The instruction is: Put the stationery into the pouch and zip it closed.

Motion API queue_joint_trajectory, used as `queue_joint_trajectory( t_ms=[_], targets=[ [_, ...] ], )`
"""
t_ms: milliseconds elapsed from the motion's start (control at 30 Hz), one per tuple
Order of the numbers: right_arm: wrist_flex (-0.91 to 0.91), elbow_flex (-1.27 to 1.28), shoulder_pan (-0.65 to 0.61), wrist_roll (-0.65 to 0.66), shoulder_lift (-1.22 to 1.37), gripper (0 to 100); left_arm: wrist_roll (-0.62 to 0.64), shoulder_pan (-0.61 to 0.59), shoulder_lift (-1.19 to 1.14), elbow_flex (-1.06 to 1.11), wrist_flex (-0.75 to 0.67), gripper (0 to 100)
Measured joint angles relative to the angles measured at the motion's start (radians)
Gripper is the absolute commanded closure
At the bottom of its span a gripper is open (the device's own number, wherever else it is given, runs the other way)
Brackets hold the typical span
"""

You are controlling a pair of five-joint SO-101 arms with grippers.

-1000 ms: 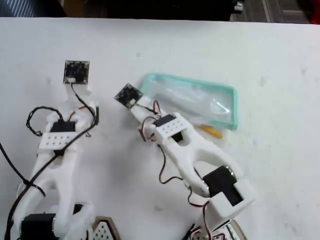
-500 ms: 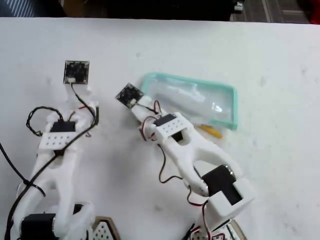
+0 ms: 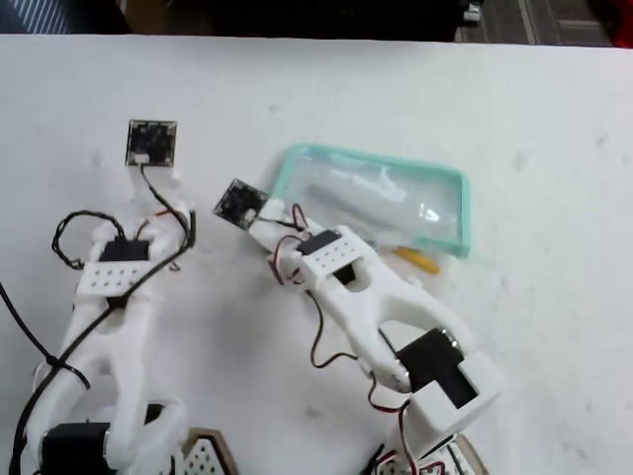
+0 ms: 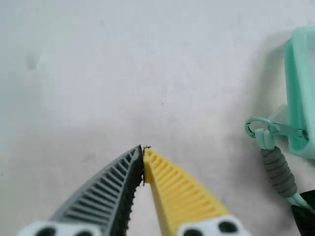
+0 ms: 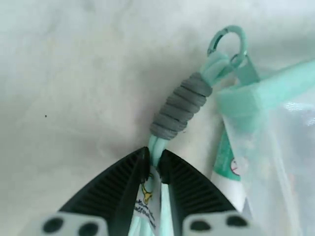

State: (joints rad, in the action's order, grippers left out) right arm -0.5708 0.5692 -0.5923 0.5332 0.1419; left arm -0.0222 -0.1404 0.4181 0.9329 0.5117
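A: Nearest the lens, how do the arms stand?

B: On the white table (image 3: 554, 119), the right arm (image 3: 396, 307) rises from its base at five o'clock. It stretches with a bent elbow toward eleven o'clock. Its wrist camera board (image 3: 237, 203) tilts over the nine o'clock end of the pouch (image 3: 381, 198). The left arm (image 3: 114, 287) stands at seven o'clock and points almost straight to twelve, well apart from the pouch.

A: And the grippers?

B: The right gripper (image 5: 153, 156) has its black jaws pinched tight on the mint zip pull cord (image 5: 155, 143), on the arm's side of the cord's grey wrap (image 5: 182, 110). Past the wrap, the cord loops through a mint ring (image 5: 226, 42) at the pouch's corner. The left gripper (image 4: 143, 150) has one grey finger and one yellow. They are pressed together tip to tip with nothing between them, over the table.

A: Where does the pouch lie?

B: Clear with mint trim, it lies flat beyond the right wrist, at about two o'clock from it, its long side running roughly nine to three. A white-and-green item (image 5: 226, 167) lies just outside the clear wall near the pull corner. A yellow item (image 3: 420, 259) lies on the table just beside the pouch's six o'clock edge, partly hidden under the right arm. Whether the zip is closed cannot be told.
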Motion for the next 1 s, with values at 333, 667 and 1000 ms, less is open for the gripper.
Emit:
queue_joint_trajectory(
  t_ms=[333,667,1000],
  targets=[
    [-0.052,0.005,-0.014,-0.101,-0.040,80.0,0.000,0.000,0.000,0.000,0.000,97],
    [-0.057,-0.080,-0.035,-0.167,0.011,80.0,0.000,0.000,0.000,0.000,0.000,97],
    [-0.137,-0.313,-0.038,-0.284,0.210,80.2,0.000,0.000,0.000,0.000,0.000,97]
  ],
)
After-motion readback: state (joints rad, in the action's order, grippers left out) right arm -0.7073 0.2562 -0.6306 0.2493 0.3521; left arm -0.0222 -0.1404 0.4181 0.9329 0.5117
